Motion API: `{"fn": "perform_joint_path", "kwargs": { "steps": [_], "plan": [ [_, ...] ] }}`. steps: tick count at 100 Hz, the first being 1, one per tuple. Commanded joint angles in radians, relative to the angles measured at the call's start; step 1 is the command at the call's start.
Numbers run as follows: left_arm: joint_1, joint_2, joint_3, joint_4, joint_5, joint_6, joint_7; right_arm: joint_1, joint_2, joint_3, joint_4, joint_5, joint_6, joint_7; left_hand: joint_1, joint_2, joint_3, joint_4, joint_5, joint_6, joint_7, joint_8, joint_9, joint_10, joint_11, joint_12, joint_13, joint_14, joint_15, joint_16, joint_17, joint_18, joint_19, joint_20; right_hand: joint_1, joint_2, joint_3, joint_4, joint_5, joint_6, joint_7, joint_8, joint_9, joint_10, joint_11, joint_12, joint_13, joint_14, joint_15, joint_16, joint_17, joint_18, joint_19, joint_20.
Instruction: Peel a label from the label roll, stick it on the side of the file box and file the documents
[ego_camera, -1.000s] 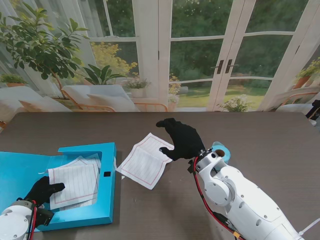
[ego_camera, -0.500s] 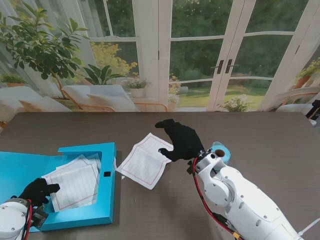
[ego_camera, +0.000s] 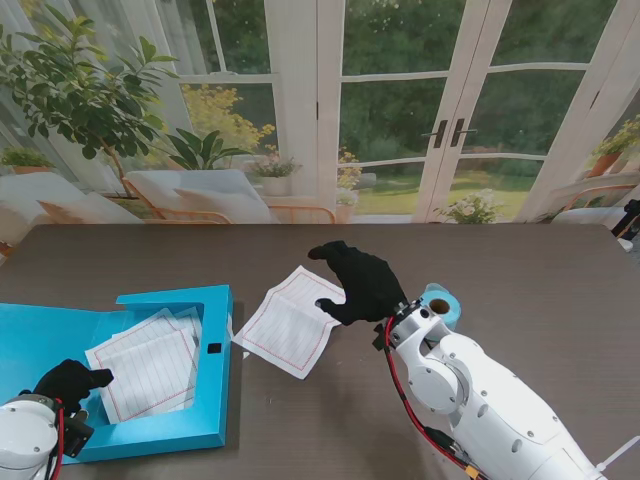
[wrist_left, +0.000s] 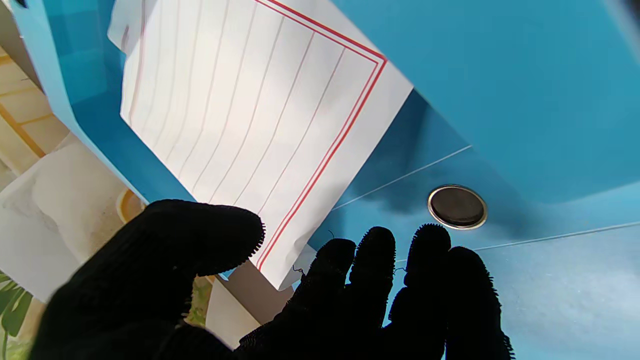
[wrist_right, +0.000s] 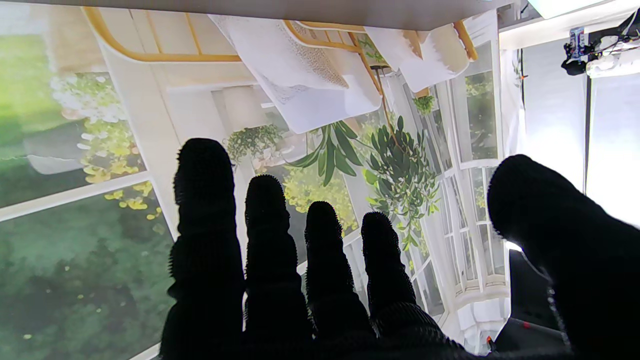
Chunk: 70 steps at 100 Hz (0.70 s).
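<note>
I am hovering both spread, empty hands, left hand (ego_camera: 68, 383) by the file box (ego_camera: 215, 370) holding filed sheets (ego_camera: 150, 365), right hand (ego_camera: 362, 282) over the loose document (ego_camera: 290, 325).

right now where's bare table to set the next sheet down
Bare: the far strip behind the file box, and the wide right side beyond the label roll. Crowded: the middle, with the loose sheet and right hand.
</note>
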Motion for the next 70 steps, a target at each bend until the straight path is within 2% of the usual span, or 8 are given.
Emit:
{"fn": "perform_joint_path", "kwargs": {
  "steps": [1, 13, 28, 56, 70],
  "plan": [
    [-0.017, -0.001, 0.018, 0.005, 0.028, 0.014, -0.001, -0.004, -0.001, -0.003, -0.001, 0.0, -0.007, 0.018, -0.038, 0.025, -0.015, -0.04, 0.007, 0.035, -0.001, 0.004, -0.007, 0.016, 0.001, 0.001, -0.003, 0.033, 0.0, -0.004, -0.001, -0.023, 0.025, 0.007, -0.039, 0.023, -0.01, 0.033, -0.022, 0.021, -0.002, -0.006, 0.0, 0.009, 0.003, -0.014, -0.001, -0.017, 0.009, -0.011, -0.442, -0.015, -0.013, 0.005],
    [-0.049, -0.002, 0.039, 0.032, 0.034, 0.018, 0.01, -0.005, -0.001, -0.002, 0.0, 0.001, -0.01, 0.023, -0.041, 0.041, -0.023, -0.049, 0.003, 0.035, 0.008, 0.01, -0.011, 0.016, 0.011, 0.012, -0.006, 0.035, 0.005, 0.0, -0.002, -0.025, 0.034, 0.006, -0.04, 0.023, -0.009, 0.033, -0.023, 0.02, -0.002, -0.006, 0.0, 0.008, 0.004, -0.014, 0.0, -0.017, 0.009, -0.011, -0.442, -0.016, -0.013, 0.005],
    [-0.084, 0.0, 0.058, 0.066, 0.034, -0.007, 0.01, -0.006, 0.0, 0.001, 0.0, 0.003, -0.013, 0.029, -0.046, 0.05, -0.029, -0.057, 0.003, 0.025, 0.021, 0.016, -0.009, 0.01, 0.032, 0.028, -0.004, 0.029, 0.018, 0.007, -0.001, -0.027, 0.038, 0.002, -0.04, 0.025, -0.01, 0.033, -0.022, 0.019, -0.001, -0.006, -0.001, 0.009, 0.003, -0.014, -0.001, -0.016, 0.009, -0.011, -0.442, -0.016, -0.012, 0.005],
    [-0.139, 0.021, 0.084, 0.098, 0.062, -0.024, -0.056, -0.01, 0.001, 0.004, -0.001, 0.007, -0.016, 0.037, -0.051, 0.064, -0.037, -0.069, 0.004, 0.011, 0.047, 0.025, -0.008, 0.0, 0.05, 0.046, -0.006, 0.021, 0.028, 0.013, -0.002, -0.041, 0.045, 0.002, -0.039, 0.029, -0.012, 0.033, -0.022, 0.019, -0.002, -0.006, -0.002, 0.009, 0.004, -0.015, -0.001, -0.016, 0.009, -0.011, -0.442, -0.017, -0.012, 0.005],
    [-0.152, 0.033, 0.092, 0.107, 0.099, -0.048, -0.091, -0.011, 0.001, 0.005, -0.001, 0.011, -0.019, 0.04, -0.056, 0.066, -0.04, -0.074, 0.009, -0.013, 0.071, 0.033, -0.004, -0.019, 0.053, 0.049, -0.007, 0.009, 0.03, 0.013, -0.003, -0.054, 0.047, 0.003, -0.037, 0.029, -0.012, 0.034, -0.022, 0.02, -0.001, -0.006, -0.002, 0.009, 0.004, -0.014, 0.001, -0.016, 0.01, -0.01, -0.443, -0.016, -0.013, 0.005]
  ]
}}
